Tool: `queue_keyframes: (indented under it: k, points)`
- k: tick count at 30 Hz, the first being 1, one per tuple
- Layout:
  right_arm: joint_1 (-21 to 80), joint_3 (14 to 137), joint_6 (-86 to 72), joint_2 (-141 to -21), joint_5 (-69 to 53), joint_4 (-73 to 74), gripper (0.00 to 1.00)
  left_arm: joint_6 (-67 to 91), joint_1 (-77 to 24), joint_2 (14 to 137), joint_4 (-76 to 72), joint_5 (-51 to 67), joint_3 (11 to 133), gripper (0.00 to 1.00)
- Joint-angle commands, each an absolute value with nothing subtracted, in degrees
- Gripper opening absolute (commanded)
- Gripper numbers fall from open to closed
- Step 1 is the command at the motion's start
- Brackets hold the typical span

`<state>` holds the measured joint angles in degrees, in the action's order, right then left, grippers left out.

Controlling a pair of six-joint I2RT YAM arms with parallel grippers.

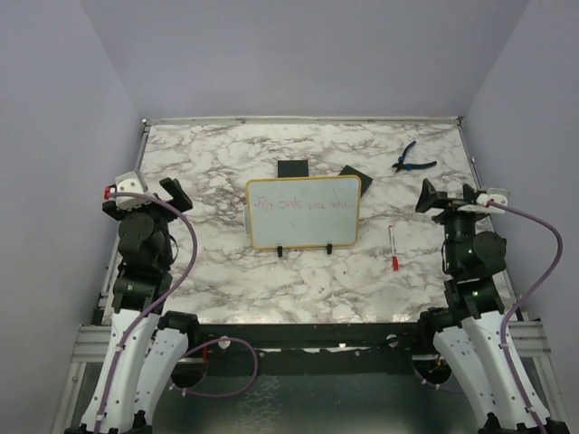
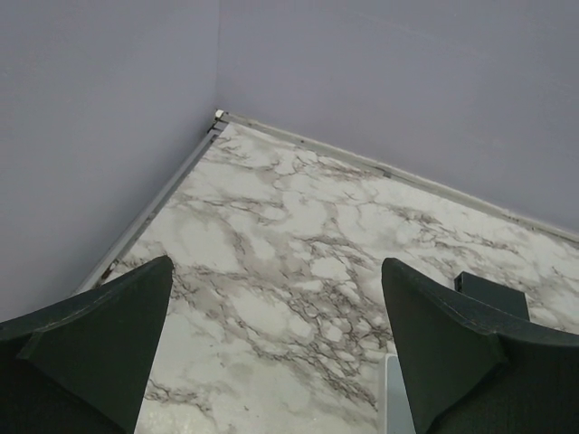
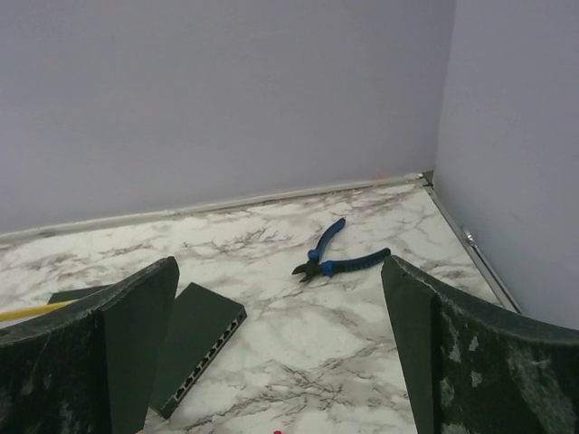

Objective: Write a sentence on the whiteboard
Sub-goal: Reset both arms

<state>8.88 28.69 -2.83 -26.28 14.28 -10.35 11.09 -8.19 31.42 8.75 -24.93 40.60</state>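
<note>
The whiteboard (image 1: 304, 230), white with a yellow frame and two black feet, stands in the middle of the marble table. The sentence (image 1: 301, 205), one faint red handwritten line, runs across it. A white marker with a red cap (image 1: 393, 247) lies to the board's right. My left gripper (image 1: 174, 193) (image 2: 276, 264) hangs open left of the board, with only marble between its fingers. Right of the board, my right gripper (image 1: 432, 196) (image 3: 279, 262) is open and holds nothing. A strip of the yellow frame (image 3: 27, 312) shows at the left edge of the right wrist view.
Blue-handled pliers (image 1: 413, 160) (image 3: 339, 258) lie at the back right. Two flat black squares (image 1: 292, 169) (image 1: 353, 174) sit behind the board; both show in the right wrist view. Walls enclose the table's left, back and right sides.
</note>
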Motion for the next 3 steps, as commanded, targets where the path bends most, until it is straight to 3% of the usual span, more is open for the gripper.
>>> queue_keyframes:
  k: [1, 3]
  points:
    - [8.78, 30.32, -1.49, -27.03, 14.59, -10.79, 0.97, 10.04, -7.79, 30.56, 7.46, -24.73, 40.33, 0.99]
    - [8.79, 30.40, -1.45, -27.28, 14.52, -10.62, 0.97, 10.02, -7.76, 30.56, 7.39, -24.77, 40.21, 0.99]
